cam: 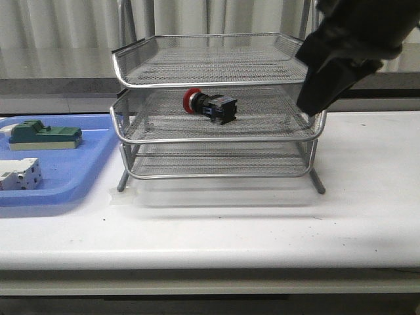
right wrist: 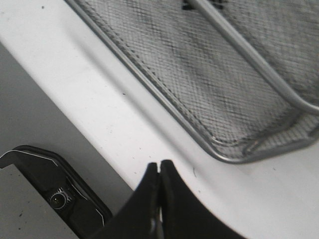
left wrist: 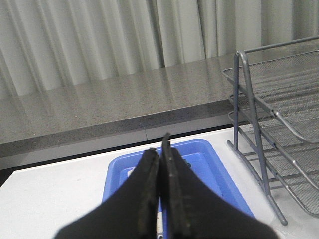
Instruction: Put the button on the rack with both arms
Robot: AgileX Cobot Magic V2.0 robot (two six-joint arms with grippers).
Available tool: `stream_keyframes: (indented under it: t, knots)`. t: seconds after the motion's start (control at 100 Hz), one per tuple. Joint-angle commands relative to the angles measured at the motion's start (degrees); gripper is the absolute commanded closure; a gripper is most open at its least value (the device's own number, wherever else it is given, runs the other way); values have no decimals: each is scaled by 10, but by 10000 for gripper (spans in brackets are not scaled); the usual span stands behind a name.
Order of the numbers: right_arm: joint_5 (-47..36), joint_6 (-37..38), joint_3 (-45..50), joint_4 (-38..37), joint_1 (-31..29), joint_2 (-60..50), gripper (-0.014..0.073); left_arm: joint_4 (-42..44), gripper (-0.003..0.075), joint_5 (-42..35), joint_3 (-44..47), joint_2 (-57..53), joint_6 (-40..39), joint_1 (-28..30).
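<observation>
The button (cam: pixel 210 105), with its red head, black body and black rear block, lies on its side on the middle tray of the silver wire-mesh rack (cam: pixel 216 82). My right gripper (cam: pixel 307 104) is shut and empty, raised beside the rack's right rim. In the right wrist view its closed tips (right wrist: pixel 159 165) hang over the white table near a corner of the rack (right wrist: pixel 234 157). My left gripper (left wrist: pixel 160 145) is shut and empty, above the blue tray (left wrist: pixel 214 159), with the rack (left wrist: pixel 271 129) off to its side. The left arm is out of the front view.
A flat blue plastic tray (cam: pixel 65 187) left of the rack holds a green block (cam: pixel 46 134) and a white terminal block (cam: pixel 20 174). A black device (right wrist: pixel 60 199) sits below the table edge. A grey ledge and curtains stand behind the table.
</observation>
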Motion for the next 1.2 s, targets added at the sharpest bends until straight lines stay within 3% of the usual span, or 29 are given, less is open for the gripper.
stream_keyframes:
  t: [0.0,0.26,0.58,0.94,1.19]
  knots:
    - [-8,48,-17,-34,-7,-48,654,-6,740,-49,-15,4,-5,0]
    - [7,80,4,-37,-59,-130,654,-6,740,-49,-15,4,-5,0]
    - [6,102,121,-37,-147,-264,654,-6,740,-49,-15,4,-5,0]
    - [-14,141,263,-36,-154,-476,654,-6,740,-49,-15,4,-5,0]
    - [18,141,288,-35,-154,-560,654,-6,740,-49,-15,4,-5,0]
